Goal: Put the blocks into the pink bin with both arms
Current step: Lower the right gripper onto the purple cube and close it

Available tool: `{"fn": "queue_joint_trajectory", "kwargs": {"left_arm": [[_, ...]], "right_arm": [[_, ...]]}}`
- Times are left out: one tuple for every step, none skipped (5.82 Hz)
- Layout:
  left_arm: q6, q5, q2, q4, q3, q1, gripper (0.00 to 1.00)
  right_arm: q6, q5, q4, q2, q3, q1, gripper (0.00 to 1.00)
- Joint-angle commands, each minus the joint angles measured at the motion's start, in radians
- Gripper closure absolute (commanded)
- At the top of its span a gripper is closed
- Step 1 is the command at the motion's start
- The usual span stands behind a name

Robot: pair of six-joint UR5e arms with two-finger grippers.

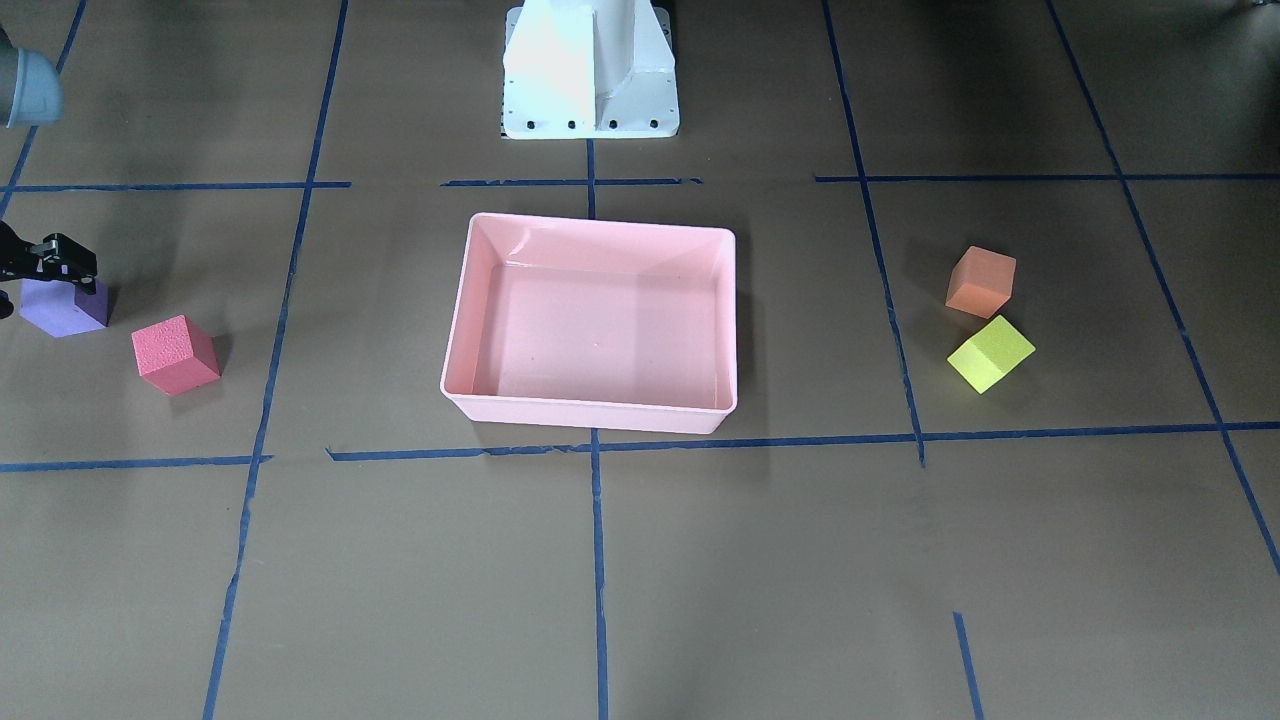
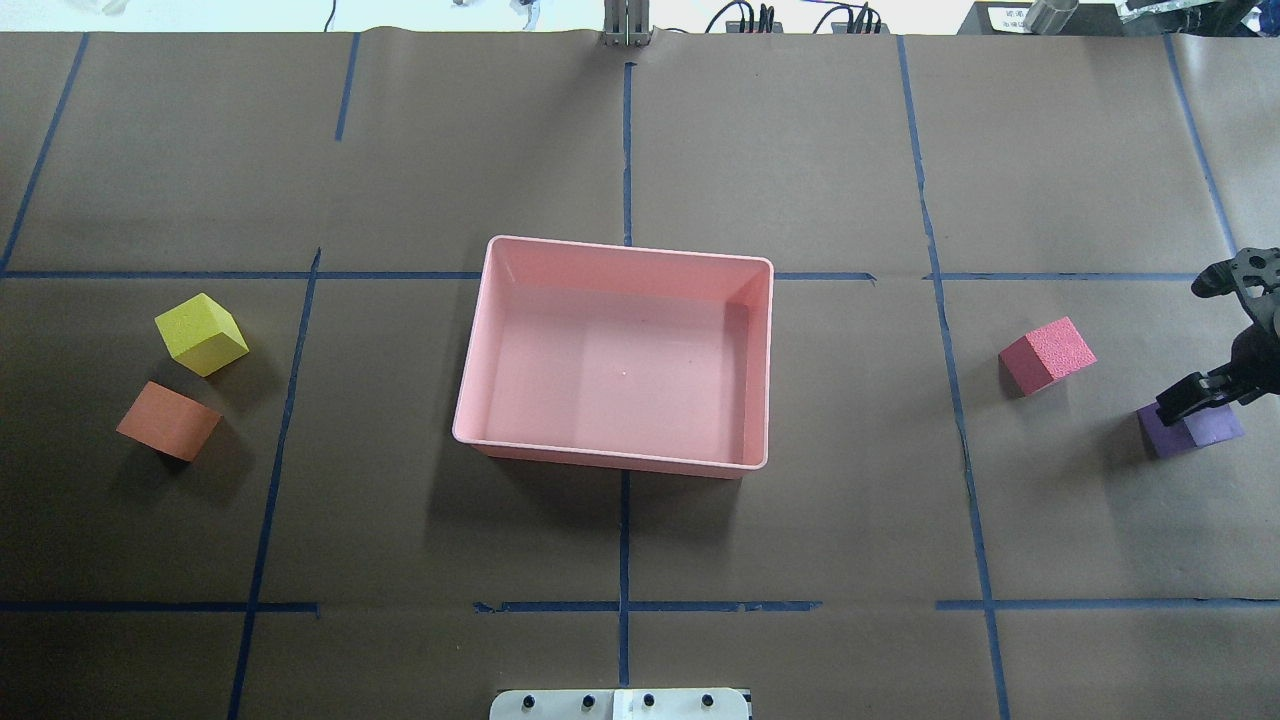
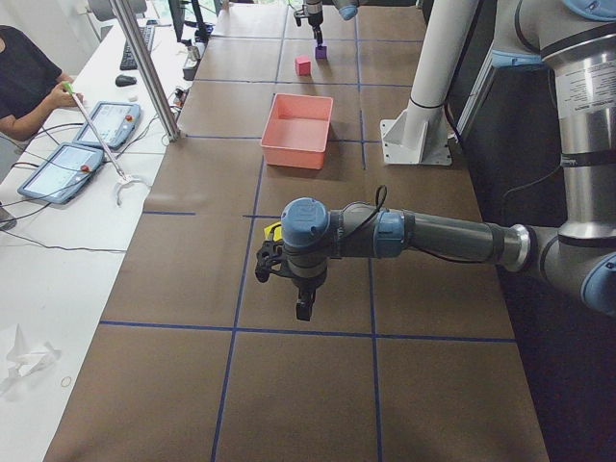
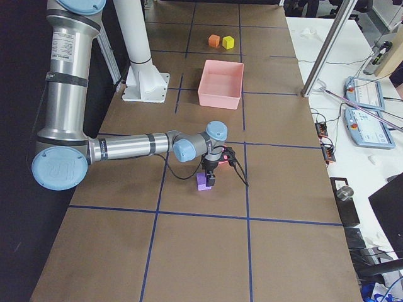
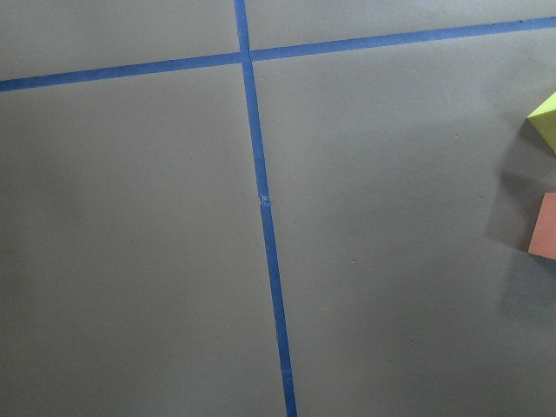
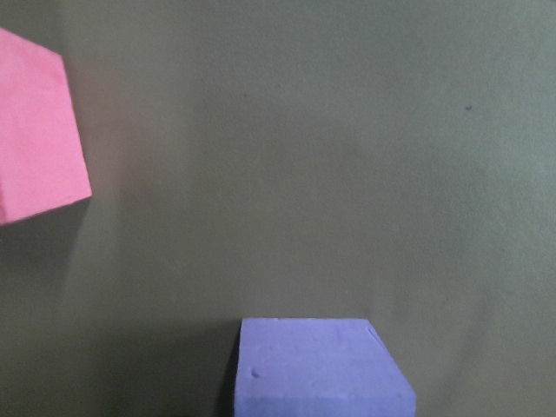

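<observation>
The pink bin (image 2: 610, 455) stands empty at the table's middle. The yellow-green block (image 2: 201, 334) and the orange block (image 2: 168, 421) lie together on my left side. The red block (image 2: 1047, 354) and the purple block (image 2: 1200, 428) lie on my right side. My right gripper (image 2: 1205, 390) hangs low right over the purple block, open, with one finger by the block's top edge; the block rests on the table. The right wrist view shows the purple block (image 6: 321, 369) and the red block (image 6: 39, 130). My left gripper (image 3: 303, 308) shows only in the exterior left view, above bare table beyond the yellow-green block; I cannot tell whether it is open or closed.
The white pedestal (image 1: 590, 70) stands behind the bin. Blue tape lines (image 2: 625, 540) cross the brown paper. The left wrist view shows tape lines and the edges of the yellow-green block (image 5: 547, 122) and the orange block (image 5: 546, 228). An operator and tablets (image 3: 96, 125) are beside the table.
</observation>
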Motion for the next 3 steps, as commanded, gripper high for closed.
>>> {"fn": "queue_joint_trajectory", "kwargs": {"left_arm": [[0.0,-0.002,0.0,0.0,-0.003,0.0,0.0],[0.0,-0.002,0.0,0.0,-0.003,0.0,0.0],[0.0,-0.002,0.0,0.0,-0.003,-0.001,0.0]], "right_arm": [[-0.001,-0.019,0.0,0.028,-0.053,-0.025,0.04],[0.0,-0.021,-0.002,0.028,-0.053,-0.025,0.38],[0.0,-0.022,0.0,0.028,-0.051,-0.025,0.89]]}}
